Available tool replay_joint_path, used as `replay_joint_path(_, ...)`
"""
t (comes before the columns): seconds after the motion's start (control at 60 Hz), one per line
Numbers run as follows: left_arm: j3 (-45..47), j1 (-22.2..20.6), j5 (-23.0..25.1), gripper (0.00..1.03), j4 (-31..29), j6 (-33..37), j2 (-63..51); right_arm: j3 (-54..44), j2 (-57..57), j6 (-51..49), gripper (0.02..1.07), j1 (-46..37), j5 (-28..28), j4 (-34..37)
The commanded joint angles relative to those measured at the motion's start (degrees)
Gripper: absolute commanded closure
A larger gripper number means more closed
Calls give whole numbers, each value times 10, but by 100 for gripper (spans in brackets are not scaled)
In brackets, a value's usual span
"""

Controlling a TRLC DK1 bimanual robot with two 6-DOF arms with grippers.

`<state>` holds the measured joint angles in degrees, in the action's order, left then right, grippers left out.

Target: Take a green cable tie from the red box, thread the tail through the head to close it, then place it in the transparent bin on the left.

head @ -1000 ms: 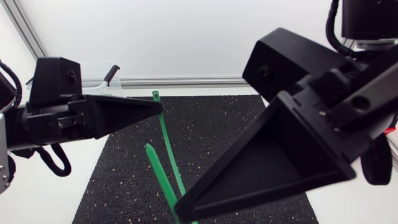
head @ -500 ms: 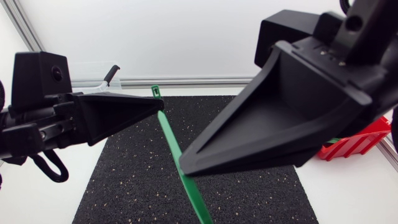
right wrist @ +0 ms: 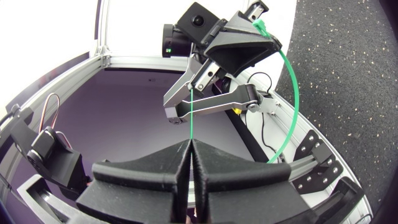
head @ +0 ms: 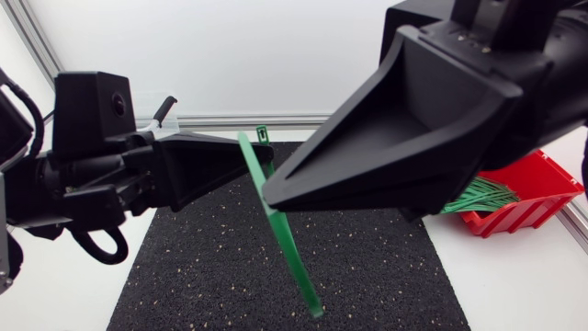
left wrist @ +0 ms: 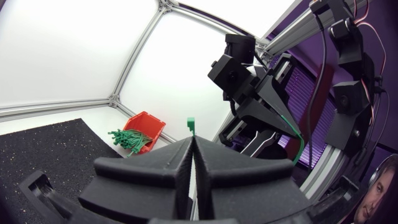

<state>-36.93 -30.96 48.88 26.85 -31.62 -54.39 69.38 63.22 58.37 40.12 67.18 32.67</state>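
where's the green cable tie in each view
Head view: the cable tie curves between the left gripper and the right gripper, with its bend hanging over the black mat.
Left wrist view: the cable tie head pokes up from the left gripper's shut fingertips.
Right wrist view: the cable tie rises from the right gripper and loops to the left gripper ahead.
Shared landmark: the left gripper pinching the tie just below its head.

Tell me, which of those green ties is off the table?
The single green tie gripped by both the left pincer and the right pincer, above the black mat. The other ties lie bundled in the red box.
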Motion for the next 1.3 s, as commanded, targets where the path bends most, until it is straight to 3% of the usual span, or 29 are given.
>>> replay_joint_path(0.0, -19, -15, -18, 100, 1, 31, -9, 16, 11, 19, 101, -10, -6, 15)
replay_joint_path(0.317, -9, -36, -80, 100, -7, 67, 15, 36, 23, 21, 101, -14, -11, 44)
replay_joint_path(0.8, 8, -54, -130, 100, -47, 94, 101, 96, 38, 22, 101, 3, -22, 122)
replay_joint_path(1.15, 16, -142, -249, 100, -59, 147, 104, 114, 42, 29, 101, 9, -34, 144)
replay_joint_path(1.283, 20, -178, -273, 100, -76, 151, 112, 110, 43, 37, 101, 9, -42, 142)
